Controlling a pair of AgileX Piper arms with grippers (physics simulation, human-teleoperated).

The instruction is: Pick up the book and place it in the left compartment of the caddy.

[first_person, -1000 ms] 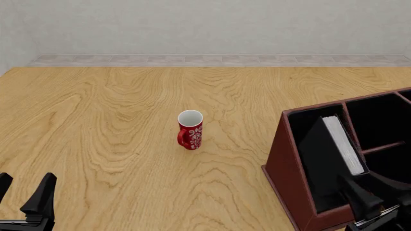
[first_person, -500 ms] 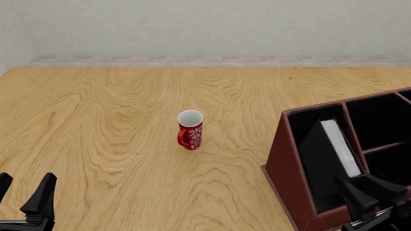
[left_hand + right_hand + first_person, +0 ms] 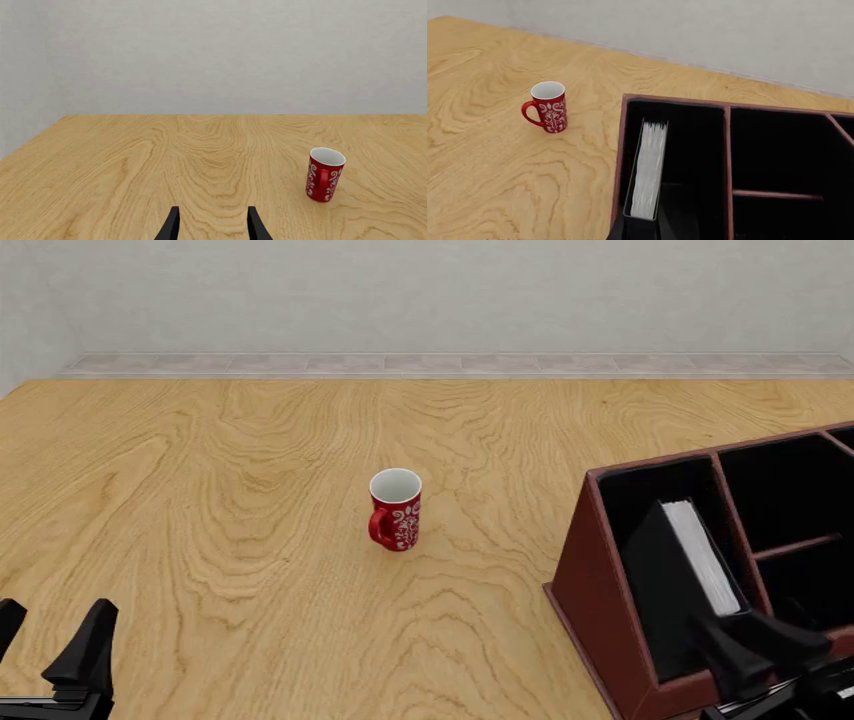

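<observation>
The black book (image 3: 657, 565) stands inside the left compartment (image 3: 638, 495) of the red-brown caddy (image 3: 582, 570). It leans toward the caddy's left wall, with its white page block (image 3: 701, 555) facing right. The right wrist view shows the page block (image 3: 649, 167) edge-on in that same slot (image 3: 694, 150). My right gripper (image 3: 758, 642) hovers at the caddy's near edge, fingers closed and holding the book. At the table's near left corner my left gripper (image 3: 47, 640) is open and empty, and its fingertips (image 3: 172, 227) show low over bare wood.
A red mug (image 3: 395, 510) with white patterns stands upright mid-table, left of the caddy, and also shows as the mug (image 3: 325, 175) and the mug (image 3: 548, 107). The caddy's smaller slots (image 3: 794, 510), split by a crossbar, lie right of the book. A wall borders the table's far edge.
The book has settled lower in the compartment and tipped further left. My right gripper has drawn back and down with it. The left arm has not moved.
</observation>
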